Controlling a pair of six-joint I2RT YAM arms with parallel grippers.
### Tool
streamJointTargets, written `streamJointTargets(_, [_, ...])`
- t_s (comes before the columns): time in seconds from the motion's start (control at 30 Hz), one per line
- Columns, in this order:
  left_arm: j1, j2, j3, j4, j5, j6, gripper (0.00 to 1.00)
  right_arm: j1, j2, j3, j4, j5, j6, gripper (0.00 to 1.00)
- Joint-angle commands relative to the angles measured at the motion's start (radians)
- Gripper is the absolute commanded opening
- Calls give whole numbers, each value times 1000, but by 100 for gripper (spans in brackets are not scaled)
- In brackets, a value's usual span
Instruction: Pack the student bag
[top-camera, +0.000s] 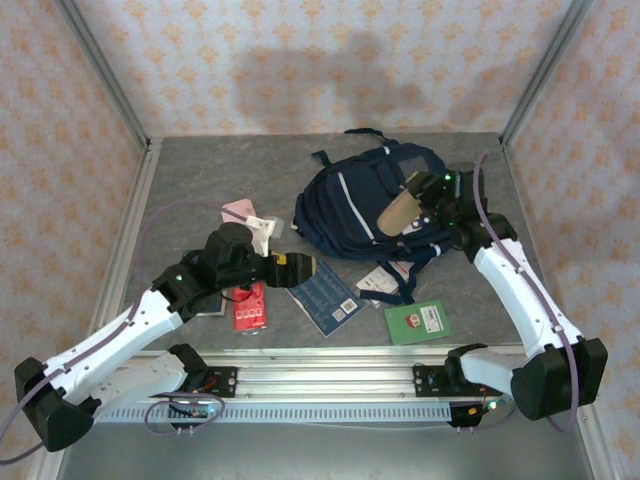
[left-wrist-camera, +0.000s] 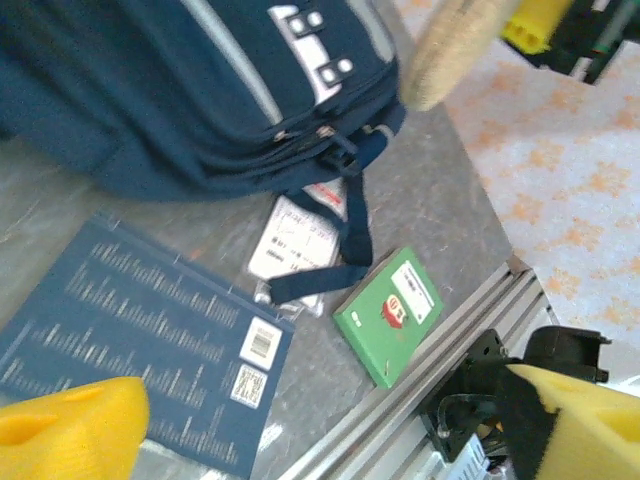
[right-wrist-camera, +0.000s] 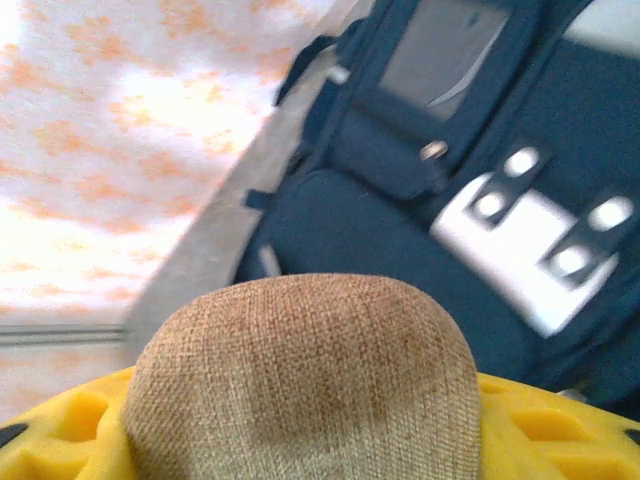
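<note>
The student bag (top-camera: 345, 210) (left-wrist-camera: 150, 90) (right-wrist-camera: 400, 230), a large navy backpack with white patches and a light stripe, lies in the middle of the grey table. My right gripper (top-camera: 425, 197) (right-wrist-camera: 310, 445) is shut on a tan woven pouch (top-camera: 400, 212) (right-wrist-camera: 305, 370) and holds it over the bag's right side. The pouch (left-wrist-camera: 450, 50) also shows at the top of the left wrist view. My left gripper (top-camera: 300, 268) (left-wrist-camera: 320, 430) is open with nothing between its yellow fingers (left-wrist-camera: 70, 430). It hovers over the far end of a blue booklet (top-camera: 322, 297) (left-wrist-camera: 130, 340), in front of the bag.
A green book (top-camera: 418, 322) (left-wrist-camera: 392, 312) lies by the front rail (top-camera: 330, 380). A white card (top-camera: 378, 282) (left-wrist-camera: 295, 240) sits under a bag strap. A red item (top-camera: 248, 310) and a pink one (top-camera: 240, 211) lie left of the bag. Patterned walls enclose the table.
</note>
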Motion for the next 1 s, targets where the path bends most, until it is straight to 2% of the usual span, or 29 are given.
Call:
streamJointTargets(0.0, [-57,19,21,155,-55,18,97,102,11,43,96,68,281,14])
streamJointTargets(0.2, [-81,-3,1,248,-122,134,98,240,12,28,144,141,479,15])
streamJointTargets(0.4, [-81,-12,-23,327,-116,213,98,341,44,63,71,161,554,14])
streamJointTargets(0.6, [-66,28,-47,368,-124,228,96,434,31,85,77,184,561,13])
streamJointTargets(0.77, [-61,45,-48,362,-123,243,92,469,23,92,76,173,558,13])
streamJointTargets(0.97, [-52,27,-52,392,-93,260,82,523,22,96,79,169,559,14])
